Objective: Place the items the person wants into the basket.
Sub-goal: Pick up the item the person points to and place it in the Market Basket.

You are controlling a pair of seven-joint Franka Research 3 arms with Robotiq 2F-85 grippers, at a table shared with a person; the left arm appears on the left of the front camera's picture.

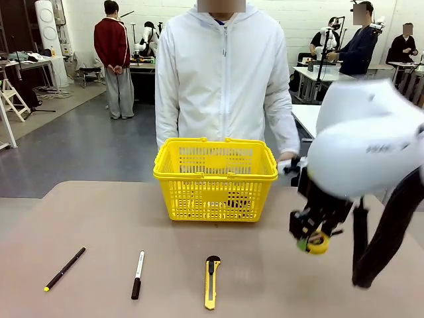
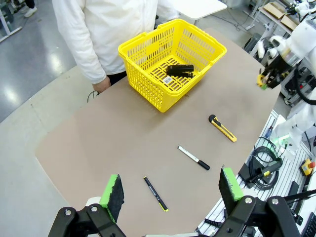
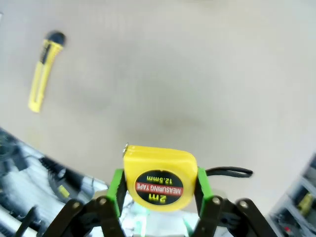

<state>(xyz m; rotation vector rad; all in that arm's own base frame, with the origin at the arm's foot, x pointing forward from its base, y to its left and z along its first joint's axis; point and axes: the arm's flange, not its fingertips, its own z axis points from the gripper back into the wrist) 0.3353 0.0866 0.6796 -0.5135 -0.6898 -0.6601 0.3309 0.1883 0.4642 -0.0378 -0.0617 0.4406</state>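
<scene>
My right gripper (image 1: 310, 237) hangs above the table to the right of the yellow basket (image 1: 215, 173), shut on the yellow-and-black tape measure (image 1: 318, 243). The right wrist view shows the tape measure (image 3: 159, 177) clamped between the green pads (image 3: 117, 190), its black strap (image 3: 229, 172) trailing to the side. The thin black pen (image 1: 64, 269) with a yellow tip lies at the front left of the table. My left gripper (image 2: 171, 186) is open and high above the pen (image 2: 156, 194). The person (image 1: 225, 73) in a white jacket stands behind the basket (image 2: 148, 47).
A white marker (image 1: 138, 274) and a yellow utility knife (image 1: 211, 281) lie along the table's front, right of the pen. A black object (image 2: 180, 70) lies inside the basket. The person's hand (image 1: 288, 159) rests near the basket's right side.
</scene>
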